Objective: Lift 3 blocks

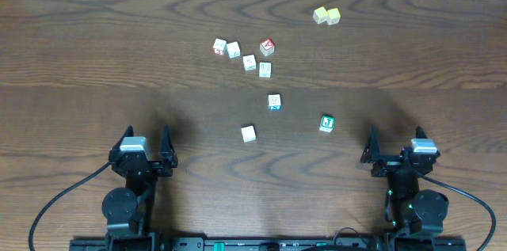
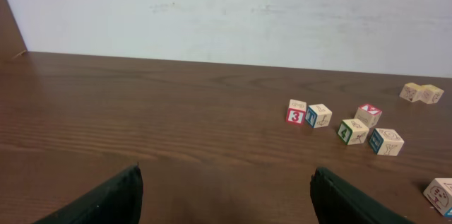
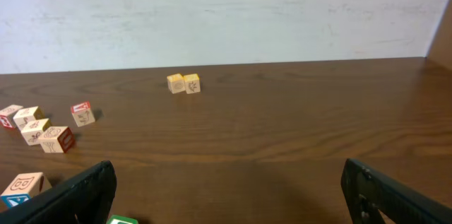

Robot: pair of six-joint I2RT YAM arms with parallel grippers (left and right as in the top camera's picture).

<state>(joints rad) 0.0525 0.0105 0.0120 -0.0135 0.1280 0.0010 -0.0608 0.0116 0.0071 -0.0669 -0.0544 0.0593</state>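
Three blocks lie apart on the wooden table [image 1: 95, 61]. The green-faced block [image 1: 326, 123] with a white letter is nearest my right gripper [image 1: 394, 146]; only its top edge [image 3: 121, 220] shows by the left finger in the right wrist view. The pale block with blue marks [image 1: 274, 101] [image 3: 21, 185] [image 2: 441, 194] sits mid-table. The cream block [image 1: 248, 133] lies in front of it, right of my left gripper [image 1: 146, 140]. Both grippers [image 2: 226, 190] [image 3: 226, 190] are open and hold nothing, raised above the table near the front edge.
A red-faced cube [image 1: 268, 46] [image 2: 369, 114] [image 3: 81, 113] and a row of several pale cubes [image 1: 233, 49] [image 2: 319, 115] lie farther back. Two pale-yellow cubes [image 1: 326, 16] [image 3: 183, 83] sit side by side at the back right. A white wall [image 2: 226, 12] stands behind the table.
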